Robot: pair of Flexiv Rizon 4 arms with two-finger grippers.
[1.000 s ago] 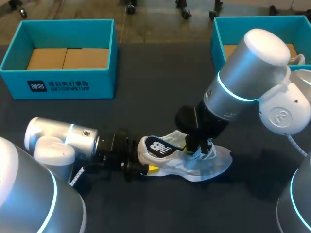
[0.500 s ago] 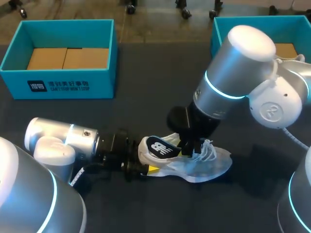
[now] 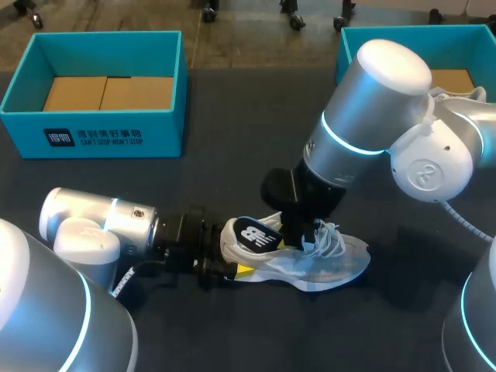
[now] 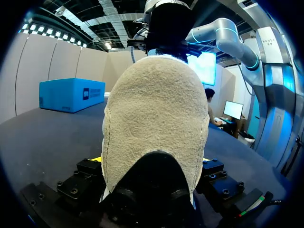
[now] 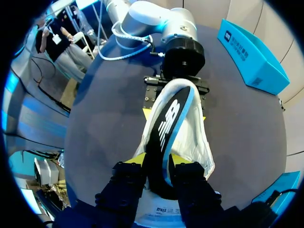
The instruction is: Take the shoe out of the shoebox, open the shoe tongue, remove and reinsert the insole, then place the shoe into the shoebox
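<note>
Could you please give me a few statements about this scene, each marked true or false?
1. The shoe lies on the table, outside both boxes. True.
2. The left jaws hold the shoe by its toe. False: they clamp its heel.
3. The right jaws are shut on the insole. True.
4. A second shoe sits in the left box. False: only its brown cardboard bottom shows inside.

— Where does our shoe [image 3: 325,262] lie?
— On the table [image 3: 232,155], near side, heel in our left gripper [image 3: 225,265], toe to the right. The insole [image 3: 252,235] rises from it between our right gripper [image 5: 159,171] fingers.
— And the boxes?
— Behind it: left shoebox [image 3: 93,136] far left, right shoebox [image 3: 346,66] far right.
</note>
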